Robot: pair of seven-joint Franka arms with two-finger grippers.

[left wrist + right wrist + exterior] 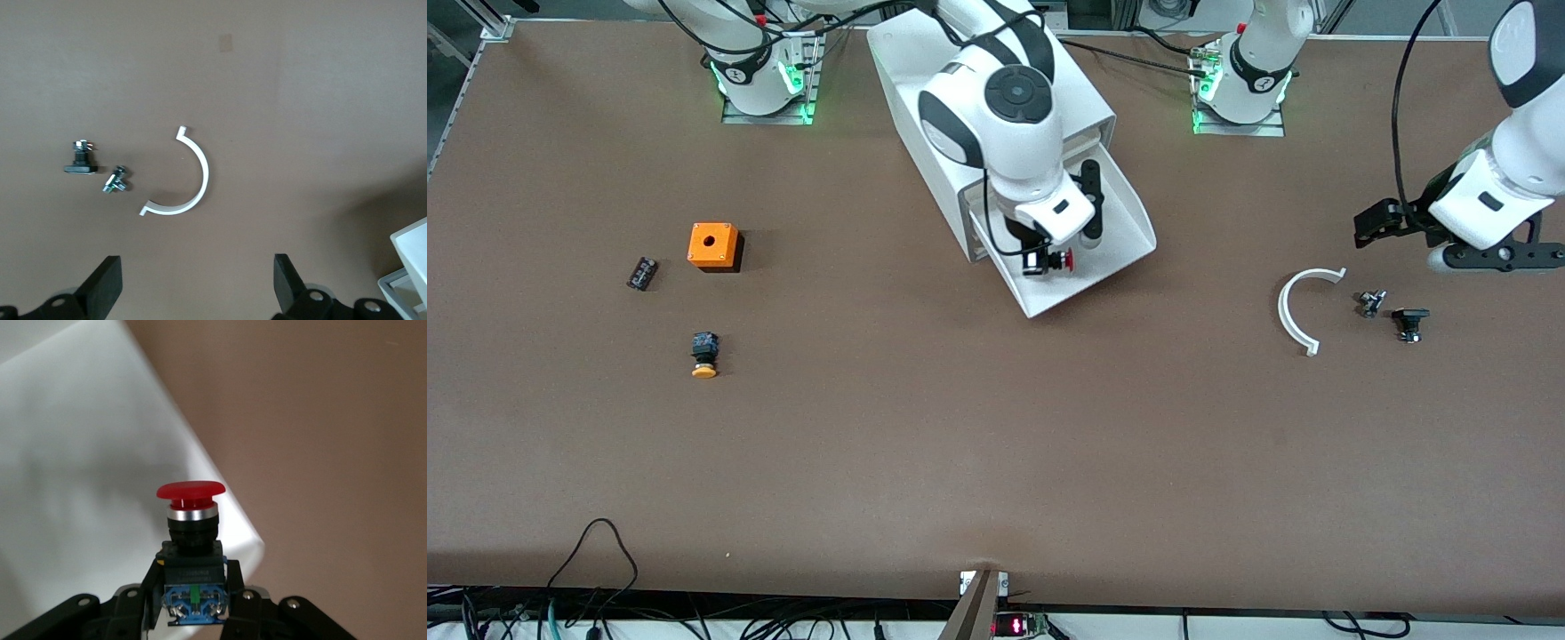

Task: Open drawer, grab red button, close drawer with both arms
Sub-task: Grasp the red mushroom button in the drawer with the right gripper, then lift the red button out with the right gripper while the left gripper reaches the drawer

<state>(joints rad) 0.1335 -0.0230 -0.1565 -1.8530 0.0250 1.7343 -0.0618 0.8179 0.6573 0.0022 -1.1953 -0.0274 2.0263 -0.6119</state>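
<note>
The white cabinet stands at the middle of the table's robot side. Its drawer is pulled out toward the front camera. My right gripper is over the open drawer, shut on the button, black body with red cap. The right wrist view shows the button clamped between the fingers above the drawer's white floor. My left gripper is open and empty, up over the table at the left arm's end; its fingers point down at the table.
A white curved piece, a small metal part and a black part lie under the left gripper. Toward the right arm's end lie an orange box with a hole, an orange-capped button and a small black block.
</note>
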